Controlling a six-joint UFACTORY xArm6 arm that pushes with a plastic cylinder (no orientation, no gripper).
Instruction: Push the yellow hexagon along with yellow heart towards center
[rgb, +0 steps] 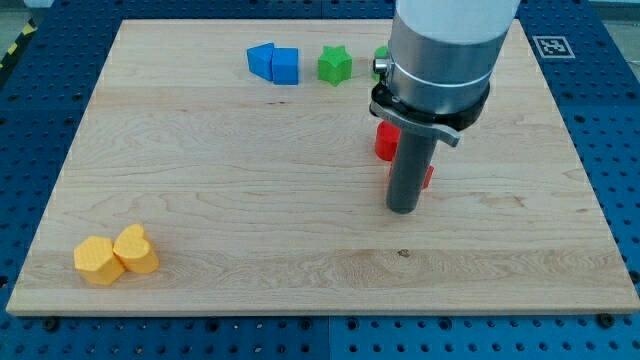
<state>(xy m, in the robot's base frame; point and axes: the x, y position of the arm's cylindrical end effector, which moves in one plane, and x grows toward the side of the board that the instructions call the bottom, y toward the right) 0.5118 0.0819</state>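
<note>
The yellow hexagon (96, 260) and the yellow heart (136, 249) lie touching each other near the board's bottom-left corner, the hexagon on the left. My tip (402, 209) rests on the board right of centre, far to the right of both yellow blocks. It stands directly in front of two red blocks.
Two blue blocks (262, 61) (285, 66) touch at the view's top. A green star (335, 64) sits right of them, and another green block (381, 56) is mostly hidden by the arm. Two red blocks (385, 141) (428, 176) are partly hidden behind the rod.
</note>
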